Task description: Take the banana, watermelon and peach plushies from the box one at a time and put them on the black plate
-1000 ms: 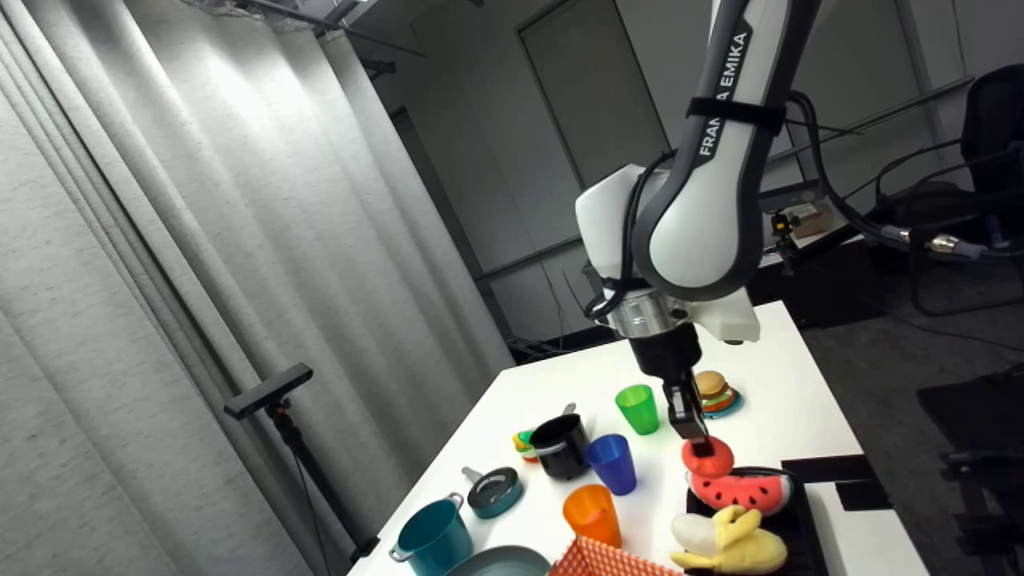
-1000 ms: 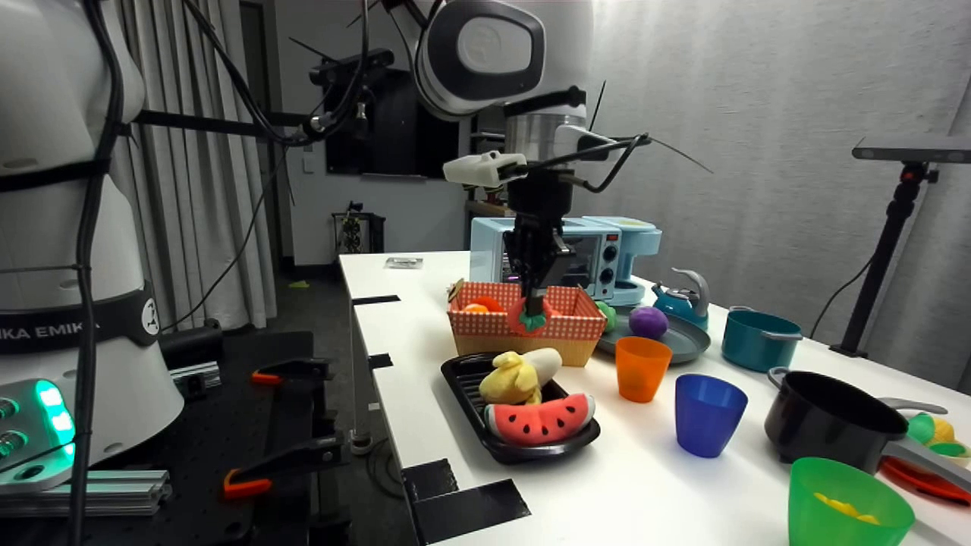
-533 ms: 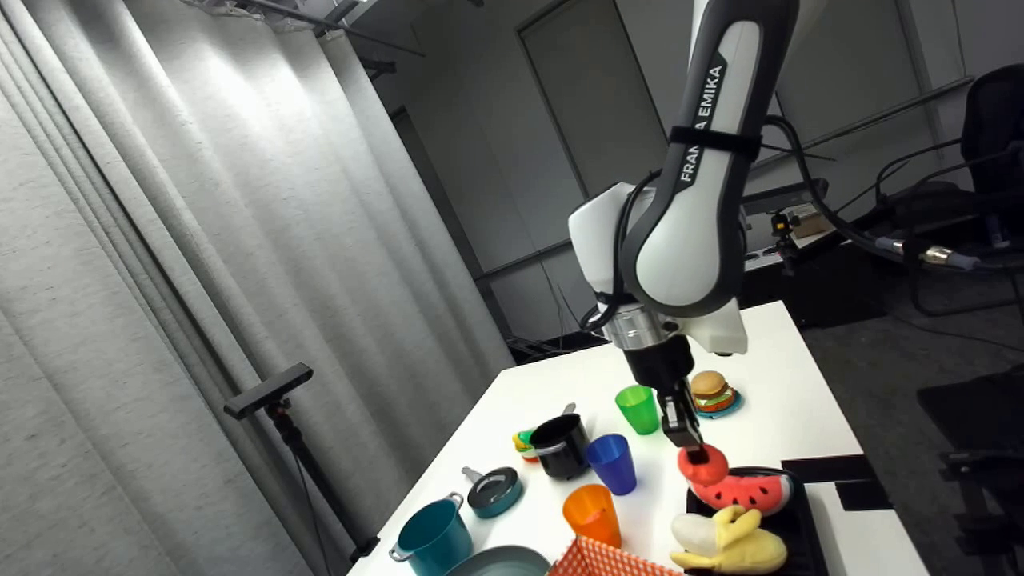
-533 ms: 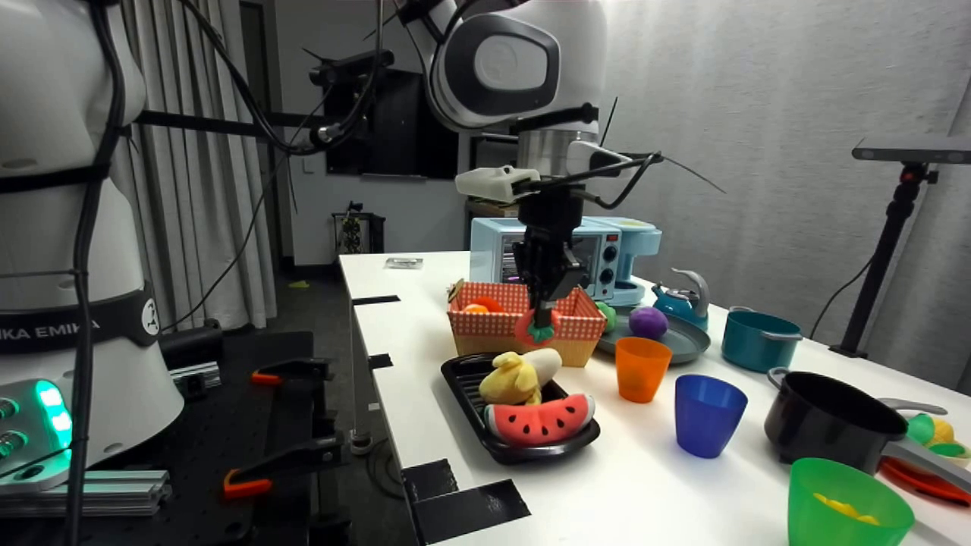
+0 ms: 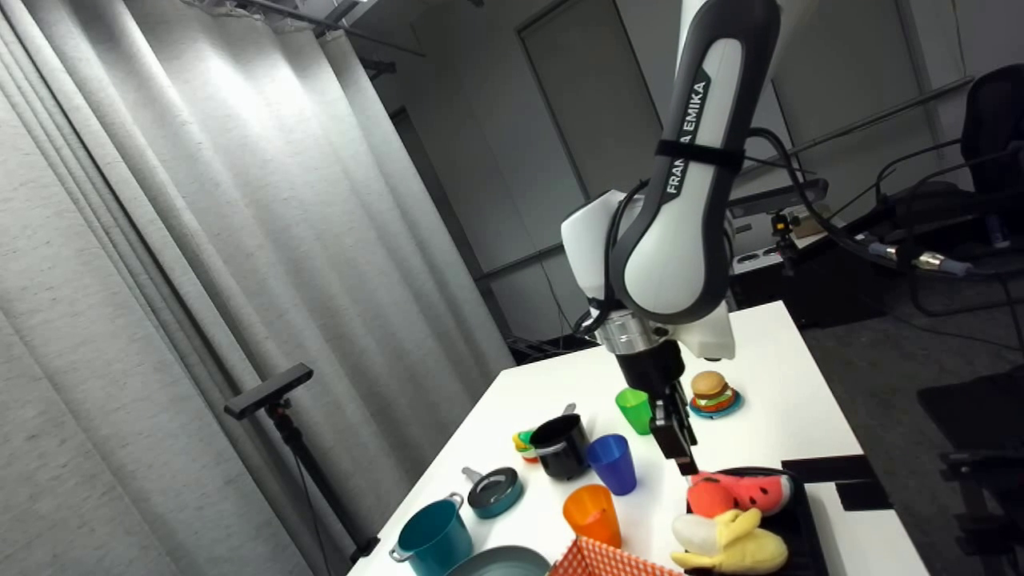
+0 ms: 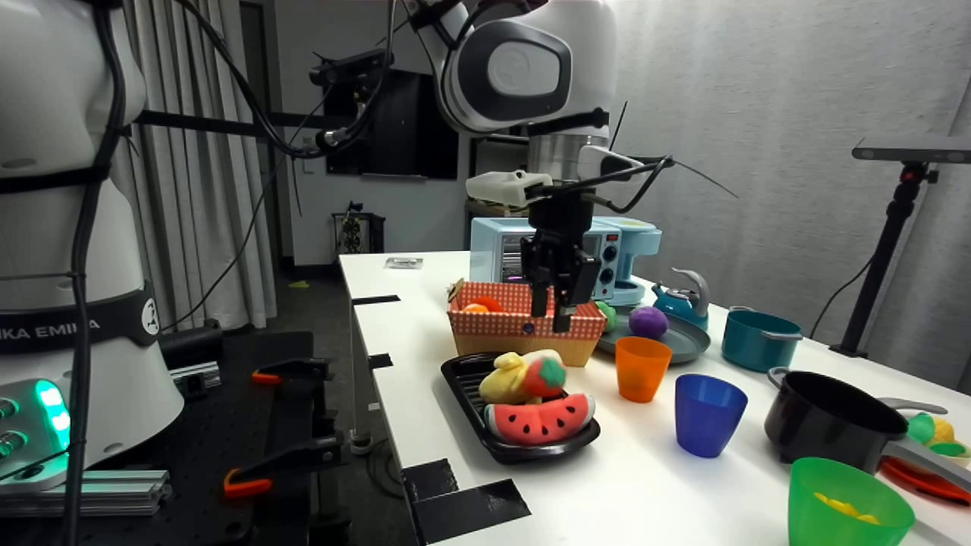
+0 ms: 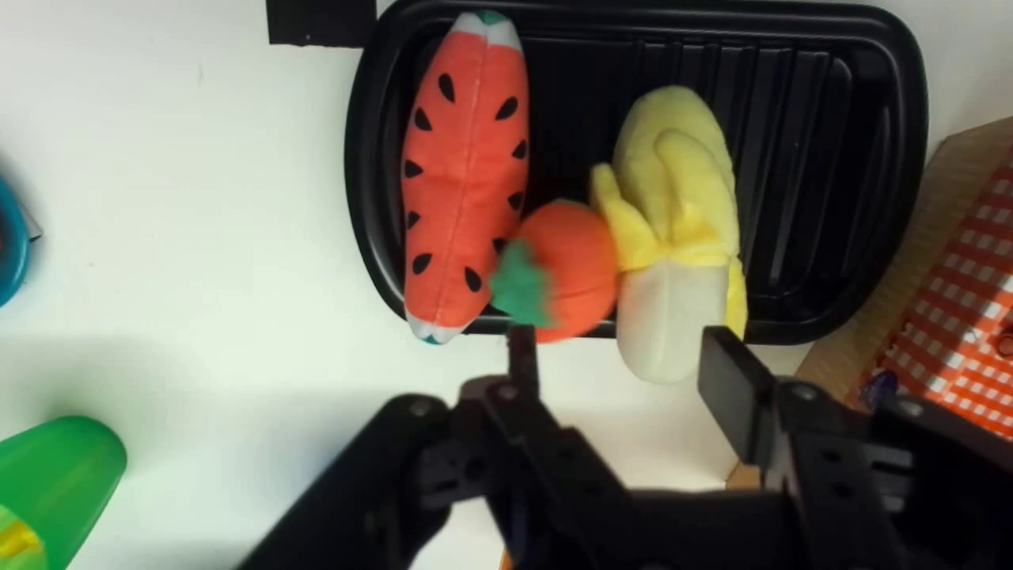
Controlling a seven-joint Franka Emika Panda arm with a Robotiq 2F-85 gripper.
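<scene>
In the wrist view, the gripper [image 7: 621, 360] has its fingers spread apart by the near rim of the black plate [image 7: 795, 190]. The peach plush [image 7: 579, 269] (blurred; contact with the plate unclear) is between the watermelon plush [image 7: 465, 170], left, and banana plush [image 7: 684, 190], right. The checkered box [image 7: 959, 305] stands just right.

- In the wrist view, on the plate [image 7: 799, 158], we see the watermelon plushie [image 7: 463, 174] left of the banana plushie [image 7: 688, 229];
- between those two, we have the peach plushie [image 7: 582, 265];
- in an exterior view, the box [image 6: 516, 345] stands behind the plate, the oven [image 6: 489, 250] behind the box;
- there, right of the plate, we see a cup [image 6: 642, 371].
</scene>
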